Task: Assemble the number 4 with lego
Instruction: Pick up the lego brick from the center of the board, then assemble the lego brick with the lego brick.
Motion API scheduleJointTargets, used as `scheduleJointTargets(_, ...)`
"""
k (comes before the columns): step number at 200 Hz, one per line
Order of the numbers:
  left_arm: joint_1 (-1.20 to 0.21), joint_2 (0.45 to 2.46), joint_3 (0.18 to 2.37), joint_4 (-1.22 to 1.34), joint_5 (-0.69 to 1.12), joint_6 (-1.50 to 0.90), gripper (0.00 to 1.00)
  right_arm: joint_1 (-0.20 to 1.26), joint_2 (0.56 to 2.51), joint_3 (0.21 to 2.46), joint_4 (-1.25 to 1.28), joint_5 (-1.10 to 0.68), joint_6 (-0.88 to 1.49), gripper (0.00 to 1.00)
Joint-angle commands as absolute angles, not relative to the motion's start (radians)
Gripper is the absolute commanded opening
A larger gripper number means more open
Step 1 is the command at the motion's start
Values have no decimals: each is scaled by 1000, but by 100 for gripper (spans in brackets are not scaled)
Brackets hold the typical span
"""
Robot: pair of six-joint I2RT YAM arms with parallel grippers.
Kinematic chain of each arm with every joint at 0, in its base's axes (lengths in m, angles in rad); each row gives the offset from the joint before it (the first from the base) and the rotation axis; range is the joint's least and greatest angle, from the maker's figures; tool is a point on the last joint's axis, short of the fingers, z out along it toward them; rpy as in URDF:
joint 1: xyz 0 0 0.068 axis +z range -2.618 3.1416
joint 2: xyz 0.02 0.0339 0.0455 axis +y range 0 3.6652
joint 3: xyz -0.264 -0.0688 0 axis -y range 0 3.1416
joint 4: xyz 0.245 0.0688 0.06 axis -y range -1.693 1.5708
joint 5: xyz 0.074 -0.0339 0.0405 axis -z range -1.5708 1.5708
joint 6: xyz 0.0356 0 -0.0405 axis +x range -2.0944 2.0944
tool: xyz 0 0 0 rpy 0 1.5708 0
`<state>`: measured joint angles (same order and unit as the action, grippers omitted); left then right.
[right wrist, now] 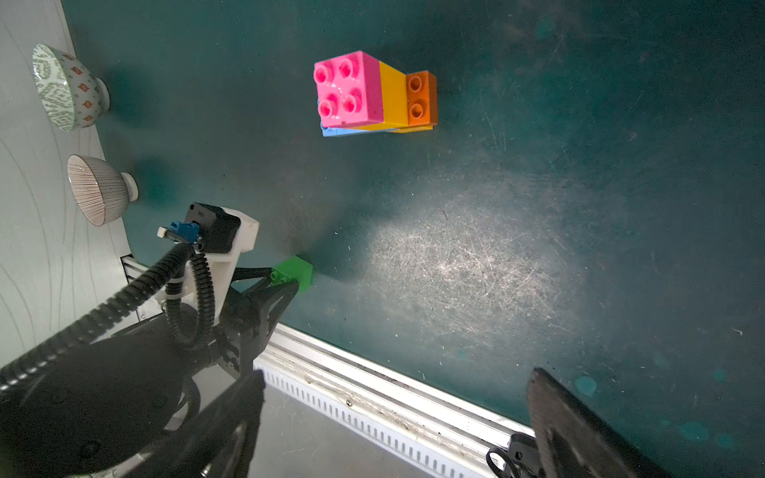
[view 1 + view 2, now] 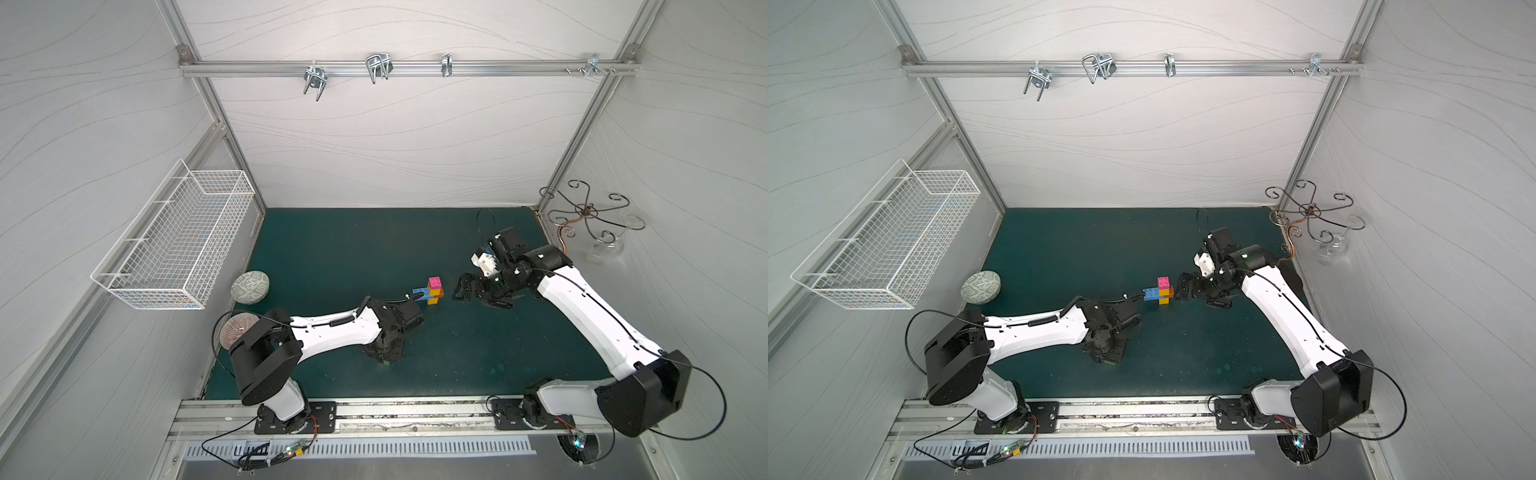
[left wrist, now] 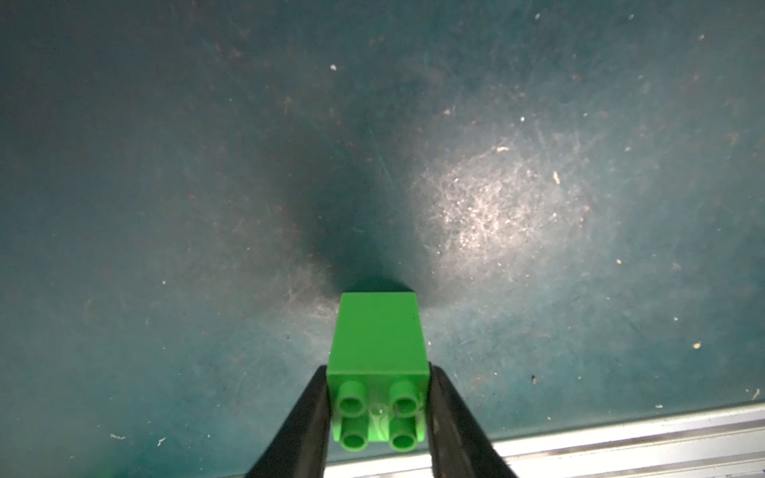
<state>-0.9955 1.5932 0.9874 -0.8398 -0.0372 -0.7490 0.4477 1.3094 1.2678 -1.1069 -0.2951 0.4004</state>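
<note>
Gripping the small green studded plastic brick in my left tool, close to the dark green table's near edge, I am planning a straight, level lift toward the long blue plastic brick on the multicoloured brick stack mid-table; my right tool is hanging open just right of it.

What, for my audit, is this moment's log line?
left gripper: shut on small green studded plastic brick | right gripper: open | multicoloured brick stack: standing apart
</note>
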Motion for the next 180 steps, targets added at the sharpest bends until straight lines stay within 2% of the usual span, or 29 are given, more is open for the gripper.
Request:
scheduleJointTargets(1, -991, 1600, 1029, -866, -43, -764, 35, 438, 1287, 1260, -1118, -308, 387, 99)
scheduleJointTargets(43, -991, 1605, 1052, -881, -53, -750, 16, 427, 1288, 1246, -1106, -318, 383, 99)
scheduleJointTargets(64, -981, 1593, 1090, -903, -75, -745, 0, 411, 1300, 1235, -1084, -350, 375, 99)
scheduleJointTargets(121, -882, 1566, 1251, -950, -118, -785, 0, 378, 1406, 1259, -1013, -435, 315, 99)
scheduleJointTargets(180, -773, 1696, 1543, -1006, -62, -765, 0, 361, 1519, 1317, -933, -451, 292, 99)
